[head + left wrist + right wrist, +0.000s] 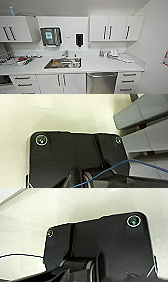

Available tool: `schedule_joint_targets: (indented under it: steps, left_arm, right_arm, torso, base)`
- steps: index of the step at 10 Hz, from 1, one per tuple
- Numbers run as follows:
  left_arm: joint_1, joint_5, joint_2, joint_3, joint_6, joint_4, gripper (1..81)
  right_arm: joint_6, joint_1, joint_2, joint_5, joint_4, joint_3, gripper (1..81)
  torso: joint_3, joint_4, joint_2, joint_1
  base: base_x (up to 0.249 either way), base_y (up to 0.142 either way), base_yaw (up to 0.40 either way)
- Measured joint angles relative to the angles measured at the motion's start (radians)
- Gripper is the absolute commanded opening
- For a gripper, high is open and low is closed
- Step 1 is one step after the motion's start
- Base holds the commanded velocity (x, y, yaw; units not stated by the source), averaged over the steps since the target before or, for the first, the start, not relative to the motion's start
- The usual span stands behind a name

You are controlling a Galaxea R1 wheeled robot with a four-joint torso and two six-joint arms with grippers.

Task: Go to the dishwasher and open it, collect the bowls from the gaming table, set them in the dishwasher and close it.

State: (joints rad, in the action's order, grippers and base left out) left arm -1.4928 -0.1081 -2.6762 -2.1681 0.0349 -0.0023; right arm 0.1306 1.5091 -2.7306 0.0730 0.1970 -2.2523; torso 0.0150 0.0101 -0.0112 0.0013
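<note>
1. Nearest in the head view, the brushed stainless-steel dishwasher (101, 83) sits closed under the white countertop (100, 65), right of the steel sink (62, 63), its bar handle across the top.
2. Opening it well likely means squaring up and pulling that bar evenly.
3. Both wrist views show pale floor; whether either gripper's fingers are clenched or released, I cannot tell.

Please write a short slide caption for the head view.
Closed stainless-steel dishwasher under a white kitchen counter, right of the sink.
</note>
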Motion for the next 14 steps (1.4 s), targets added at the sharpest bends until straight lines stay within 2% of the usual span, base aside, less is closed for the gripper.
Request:
schedule_joint_targets:
  steps: [4, 14]
  left_arm:
    - [-0.021, 0.007, 0.0, 0.0, 0.0, 0.0, 81.1]
    - [-0.012, 0.002, 0.0, 0.0, 0.0, 0.0, 81.1]
  right_arm:
    - [0.0, 0.015, -0.004, -0.006, -0.001, 0.0, 81.1]
    - [0.0, 0.006, -0.004, -0.003, -0.001, -0.004, 81.1]
  torso:
    - [0.0, 0.0, -0.001, -0.003]
    - [0.0, 0.0, -0.001, -0.001]
  base:
    - [0.097, 0.0, 0.0]
    - [0.09, 0.0, 0.0]
